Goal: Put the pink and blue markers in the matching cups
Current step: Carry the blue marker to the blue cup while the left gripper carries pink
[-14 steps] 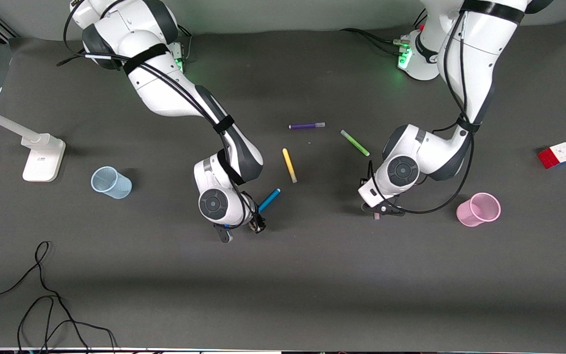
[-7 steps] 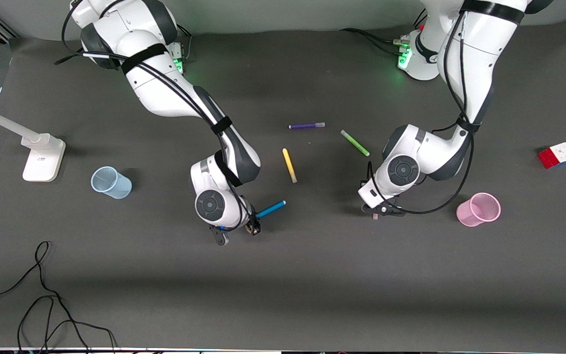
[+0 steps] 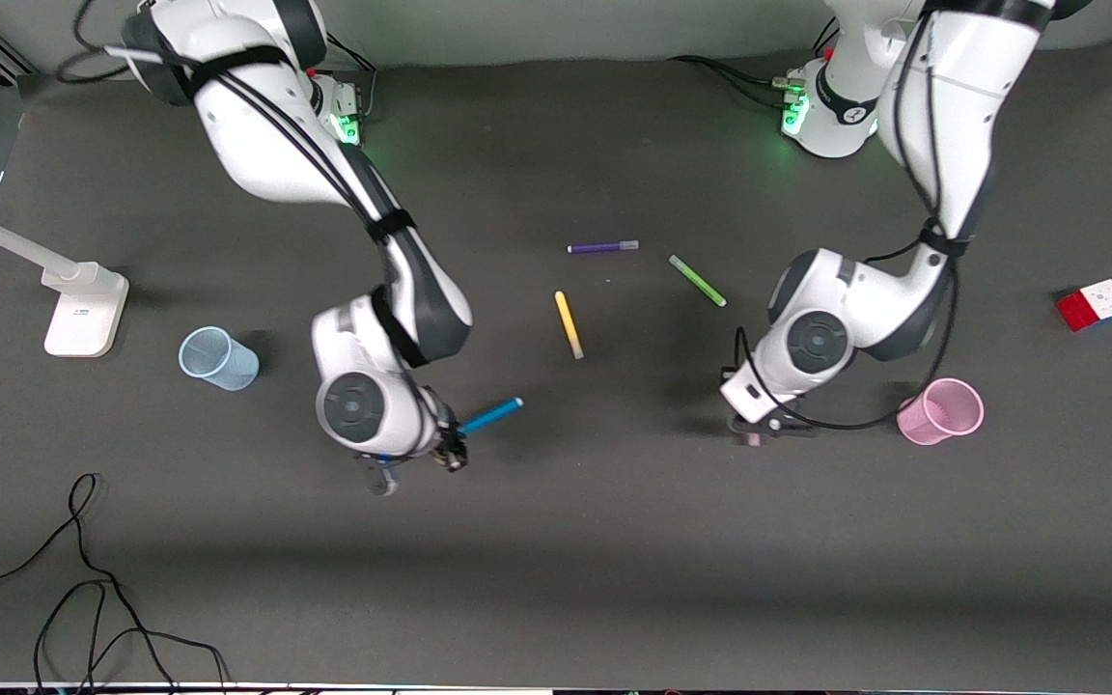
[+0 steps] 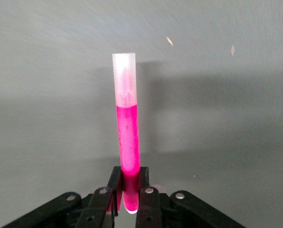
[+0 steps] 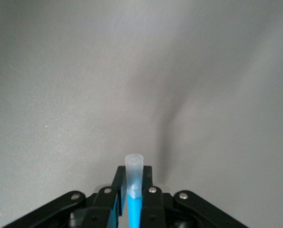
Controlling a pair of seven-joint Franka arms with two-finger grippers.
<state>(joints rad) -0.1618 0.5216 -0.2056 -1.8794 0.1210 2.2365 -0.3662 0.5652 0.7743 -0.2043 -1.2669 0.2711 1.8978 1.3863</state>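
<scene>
Right gripper [image 3: 416, 461]: clamped on the blue marker [image 3: 490, 416], up over bare table, blue cup [image 3: 218, 358] nearby.
Left gripper [image 4: 130, 194]: pinching the pink marker [image 4: 127, 142] at 1 end, pink cup [image 3: 941, 411] close.
Handling: light, stiff, slick markers; end grips may swing.

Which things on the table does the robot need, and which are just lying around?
Needed: blue marker in the right tool; pink marker in the left tool; blue cup; pink cup.

Lying about: purple marker, yellow marker, green marker, cube, white stand, cable.
</scene>
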